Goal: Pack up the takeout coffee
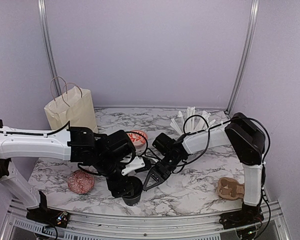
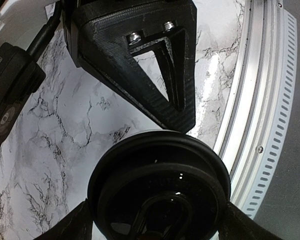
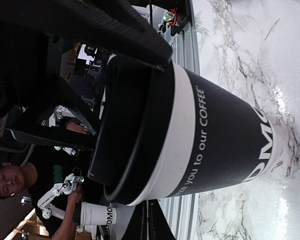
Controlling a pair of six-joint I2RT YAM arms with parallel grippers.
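Note:
The takeout coffee cup (image 1: 132,191) (image 3: 220,135) is black with a white band and white print. It stands on the marble table near the front edge, with its black lid (image 2: 160,175) (image 3: 125,125) on top. My left gripper (image 1: 125,189) (image 2: 157,222) reaches down over it, and its fingers (image 2: 75,225) press the lid's rim on both sides. My right gripper (image 1: 149,186) (image 3: 151,205) (image 2: 182,122) is shut on nothing, with its tip against the lid's far edge.
A paper bag (image 1: 72,112) stands at the back left. Red-and-white bowls lie at the front left (image 1: 81,181) and centre back (image 1: 138,136). A cup of white straws (image 1: 192,120) stands at the back right, a brown tray (image 1: 231,188) at the front right. The table's metal rail (image 2: 262,115) runs beside the cup.

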